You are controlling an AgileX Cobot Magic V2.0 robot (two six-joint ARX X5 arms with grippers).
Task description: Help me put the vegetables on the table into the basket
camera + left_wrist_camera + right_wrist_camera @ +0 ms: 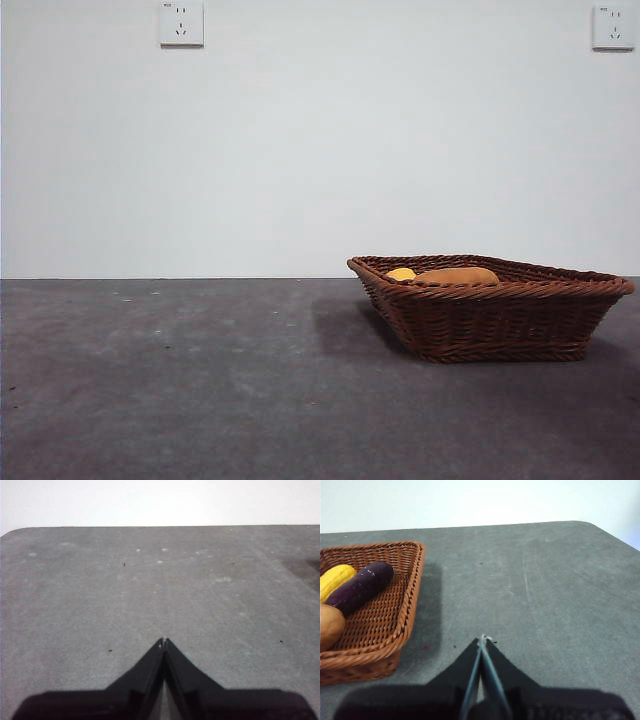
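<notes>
Left gripper: the two black jaws are pressed together to a point and hold nothing. It hangs over a bare part of the table, with no vegetable near it.

Right gripper: its jaws are also closed tip to tip, with nothing between them. It is over the bare table just beside the basket, not touching it.

Table: a dark grey matte surface with pale scuffs. In the front view no vegetable lies on it and no arm shows.

Basket: in the front view it stands on the right part of the table, brown wicker with flared sides and a braided rim.

Potato: inside the basket, at the near end in the right wrist view. In the front view its tan-brown top shows over the rim.

Purple vegetable: inside the basket, lying at a slant on the woven bottom, with one end at the potato.

Corn piece: inside the basket, just beside the purple vegetable and touching it along the side. In the front view only a small yellow top shows beside the potato.

Wall sockets: two white ones on the pale wall, far behind the table.
</notes>
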